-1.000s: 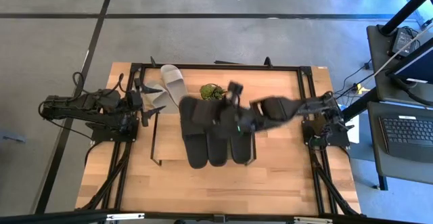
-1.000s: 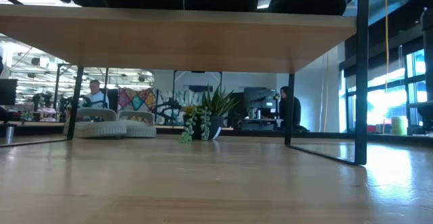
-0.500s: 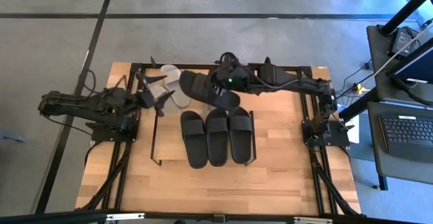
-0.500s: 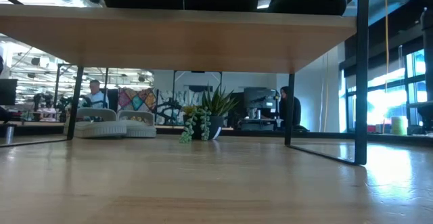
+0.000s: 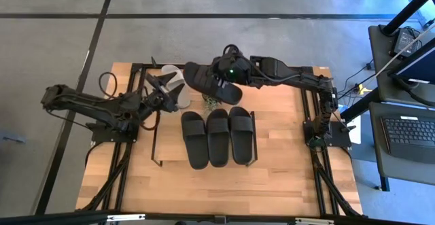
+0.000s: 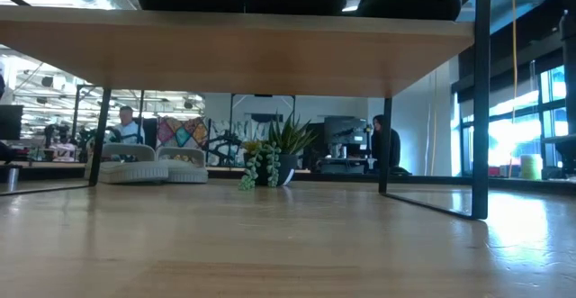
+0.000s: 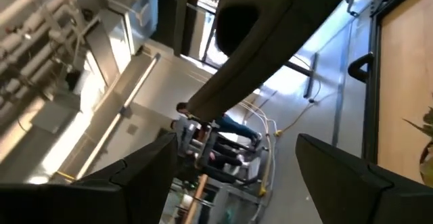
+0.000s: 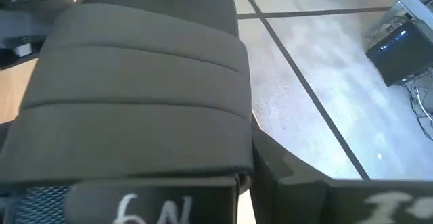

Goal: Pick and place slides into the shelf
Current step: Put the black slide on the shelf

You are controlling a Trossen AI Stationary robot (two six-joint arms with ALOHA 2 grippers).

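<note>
My right gripper [image 5: 225, 75] is shut on a black slide [image 5: 209, 82] and holds it in the air above the table's far middle, over the small green plant [image 5: 211, 102]. My left gripper [image 5: 170, 88] stands open just left of that slide, above the two white slides [image 5: 175, 82] lying on the table. In the left wrist view the held slide [image 7: 284, 34] passes above the open fingers [image 7: 145, 176]. Three black slides [image 5: 217, 138] lie side by side, soles down, on the shelf [image 5: 166, 143]. My right gripper holds the black slide at its broad strap [image 8: 135, 143], on the strap's edge nearest the wrist; the fingers [image 8: 128, 207] hide the exact place. They come from the table's right, slanting down. The slide hangs lifted clear of the table and the shelf, tilted.
Black rails [image 5: 302, 89] run along the tabletop's sides and far edge. In the low view the shelf board [image 6: 243, 55] spans overhead on thin black legs [image 6: 481, 100], with the plant [image 6: 270, 163] and white slides [image 6: 148, 167] beyond. People show in the room behind.
My right gripper has swung from above the shelf toward the table's far edge, carrying the black slide clear of the shelf. My left gripper has moved toward the right, up to the held slide, rolling and tipping up as it went, fingers still open.
</note>
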